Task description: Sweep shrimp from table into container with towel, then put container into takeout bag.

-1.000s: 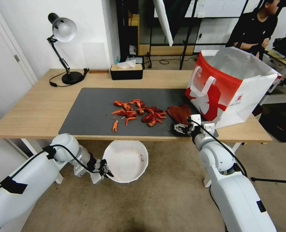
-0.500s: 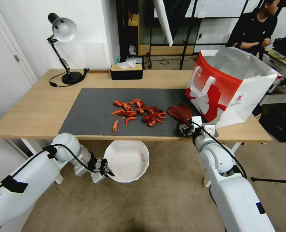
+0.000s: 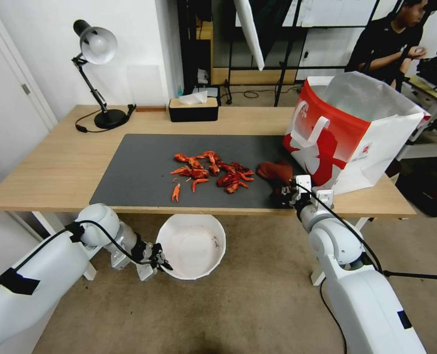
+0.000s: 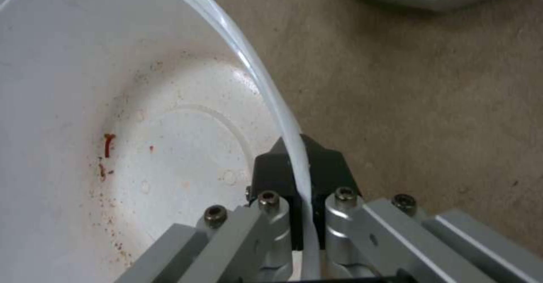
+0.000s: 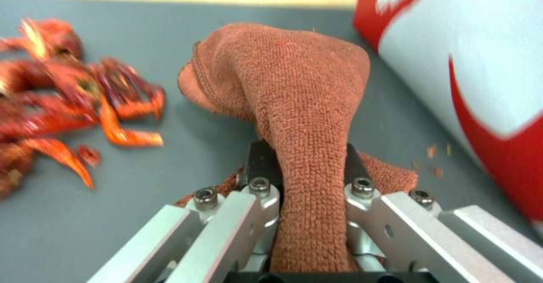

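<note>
Right tool (image 3: 288, 190) rose slightly near the near tabletop edge over the last second, now pinched onto the near end of the towel (image 3: 275, 171). Towel bunched narrower, still beside the bag (image 3: 348, 132). Left tool (image 3: 160, 259) and bowl (image 3: 192, 246) drifted slightly right, then back left.

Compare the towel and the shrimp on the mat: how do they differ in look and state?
The towel is one soft, dull rust-red cloth; the shrimp are many hard, brighter red-orange pieces. The towel is bunched and pinched by the right gripper, its fingers shut on it; the shrimp lie loose and scattered, ungripped. The towel sits beside the bag; the shrimp lie nearer the mat's middle. Both rest on the grey mat.
</note>
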Available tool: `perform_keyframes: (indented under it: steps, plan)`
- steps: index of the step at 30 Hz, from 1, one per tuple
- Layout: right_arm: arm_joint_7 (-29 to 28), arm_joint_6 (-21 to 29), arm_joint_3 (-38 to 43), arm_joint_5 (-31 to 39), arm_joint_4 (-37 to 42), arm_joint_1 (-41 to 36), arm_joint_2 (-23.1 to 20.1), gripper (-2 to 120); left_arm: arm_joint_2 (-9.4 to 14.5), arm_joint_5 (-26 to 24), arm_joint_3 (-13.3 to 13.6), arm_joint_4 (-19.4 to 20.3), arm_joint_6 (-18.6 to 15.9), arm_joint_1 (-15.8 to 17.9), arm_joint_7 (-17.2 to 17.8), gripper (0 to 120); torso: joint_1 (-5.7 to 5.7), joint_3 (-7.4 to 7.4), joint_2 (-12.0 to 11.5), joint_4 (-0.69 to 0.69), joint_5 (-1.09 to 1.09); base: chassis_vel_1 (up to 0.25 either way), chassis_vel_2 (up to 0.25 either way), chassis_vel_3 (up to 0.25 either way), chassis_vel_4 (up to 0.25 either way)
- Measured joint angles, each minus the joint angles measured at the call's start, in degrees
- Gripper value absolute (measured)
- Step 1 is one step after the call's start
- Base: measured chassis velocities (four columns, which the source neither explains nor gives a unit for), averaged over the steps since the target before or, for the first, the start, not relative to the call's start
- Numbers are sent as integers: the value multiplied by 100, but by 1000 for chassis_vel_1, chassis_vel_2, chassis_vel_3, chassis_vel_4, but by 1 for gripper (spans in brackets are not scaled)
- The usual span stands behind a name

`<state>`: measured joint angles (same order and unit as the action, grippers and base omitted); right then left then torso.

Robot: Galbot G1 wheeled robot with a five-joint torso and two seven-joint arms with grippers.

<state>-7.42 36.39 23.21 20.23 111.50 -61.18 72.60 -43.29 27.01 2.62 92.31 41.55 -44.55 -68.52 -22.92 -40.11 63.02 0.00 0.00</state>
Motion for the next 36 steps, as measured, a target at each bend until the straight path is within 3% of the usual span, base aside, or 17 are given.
perform_keyframes:
  steps: [4,10,19,23,28,36]
  plan:
    - [111,-159,-32,364,63,130,-165,6,12,-103,55,-99,-15,87,-28,0,0,0,0,0,0,0,0,0,0]
    - [420,-491,-151,316,-166,404,-357,6,36,-209,114,-164,-31,225,-100,0,0,0,0,0,0,0,0,0,0]
    - [1174,-1546,-619,-20,-1160,1238,-721,6,182,-646,272,-33,-257,377,-195,0,0,-1,0,1,0,0,0,0,0]
    - [1498,-1762,-821,-290,-1560,1628,-780,6,196,-823,386,17,-356,460,-234,0,0,-1,0,0,0,0,0,0,0]
    - [1704,-1687,-1080,-581,-2013,2078,-765,6,5,-940,686,-141,-422,811,-270,0,-1,-1,0,-1,-1,0,0,0,0]
    - [1908,-1635,-1178,-838,-2301,2180,-750,6,-140,-1069,933,-316,-421,1097,-266,0,-1,0,0,-1,0,0,0,0,0]
